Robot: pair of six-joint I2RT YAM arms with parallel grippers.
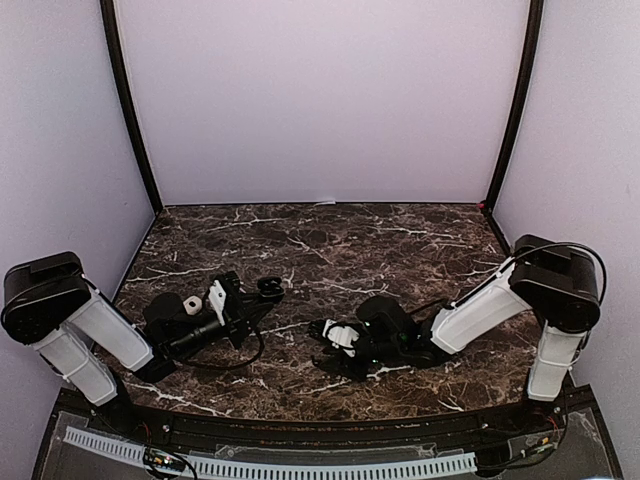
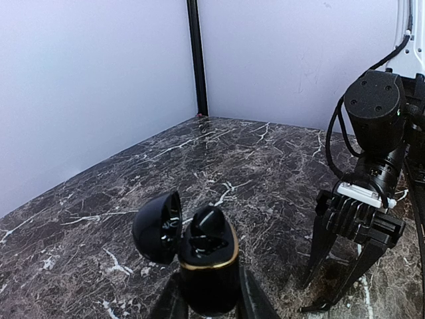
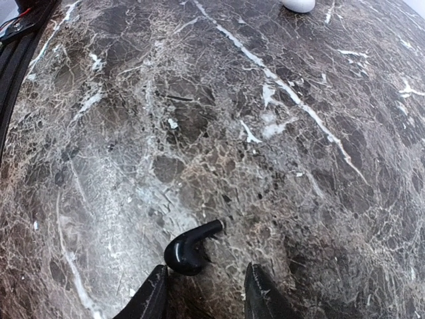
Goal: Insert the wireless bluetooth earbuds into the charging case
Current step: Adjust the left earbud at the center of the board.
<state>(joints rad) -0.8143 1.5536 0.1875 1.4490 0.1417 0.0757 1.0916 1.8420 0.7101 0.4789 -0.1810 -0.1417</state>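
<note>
While the left gripper (image 2: pixel 211 307) clamped the open-lidded black charging case (image 2: pixel 207 262), the right gripper (image 3: pixel 206 296) hung low over the marble table (image 3: pixel 299 166), fingers parted and holding nothing. The black earbud (image 3: pixel 188 249) lay on the table just ahead of the gap between its fingertips, close beside one finger, stem pointing away

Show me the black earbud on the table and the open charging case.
black earbud (image 3: pixel 185 252), right wrist view, on its rounded head.
charging case (image 2: pixel 207 282), left wrist view, on its body below the rim.

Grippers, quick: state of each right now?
Left gripper: shut on the black charging case.
Right gripper: open, black earbud lying just ahead, not held.
</note>
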